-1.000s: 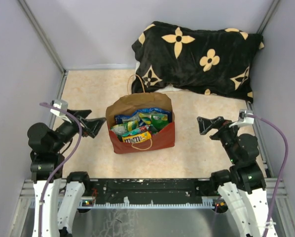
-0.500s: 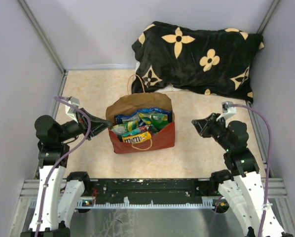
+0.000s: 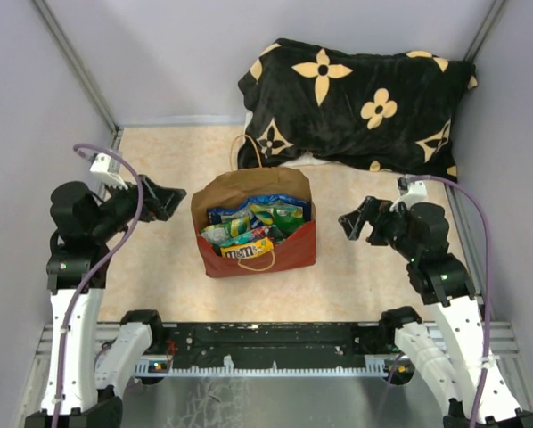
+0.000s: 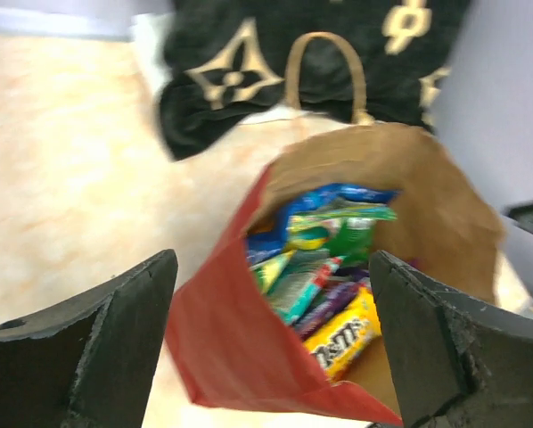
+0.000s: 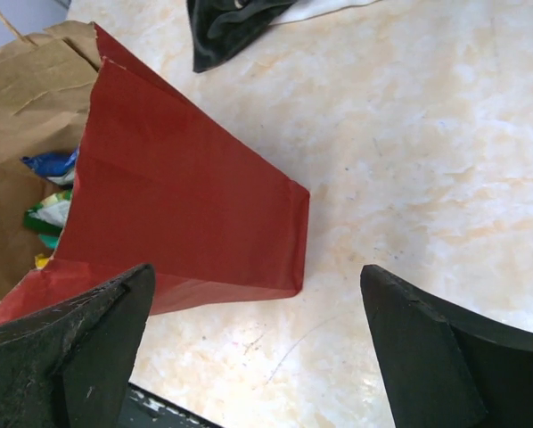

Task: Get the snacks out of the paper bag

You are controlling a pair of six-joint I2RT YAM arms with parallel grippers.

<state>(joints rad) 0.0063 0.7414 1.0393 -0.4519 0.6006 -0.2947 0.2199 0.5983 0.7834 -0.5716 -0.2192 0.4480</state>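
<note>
Standing upright near the middle of the marbled table (image 3: 159, 156), the red paper bag (image 3: 293, 252) has its mouth open toward the top camera, with brown kraft lining showing along its 12 o'clock wall. The snacks (image 3: 253, 227) are all inside it, packed close together. A yellow M&M's pack (image 3: 246, 251) lies at the 6 o'clock edge of the opening, green packets (image 3: 287, 217) sit toward 2 o'clock, and a blue bag (image 3: 259, 203) shows along the 12 o'clock side. A thin handle (image 3: 247, 150) loops up from the bag's 12 o'clock rim. The left gripper (image 3: 171, 201) hovers at the bag's 9 o'clock, just beside its wall, with its fingers (image 4: 115, 348) spread wide and holding nothing; its wrist view looks between them into the bag's mouth. The right gripper (image 3: 352, 221) hangs at the bag's 3 o'clock, near the bag but apart from it, its fingers (image 5: 445, 357) likewise wide apart and empty. A black flower-patterned pillow (image 3: 356, 102) lies at 1 o'clock, beyond the bag.
</note>
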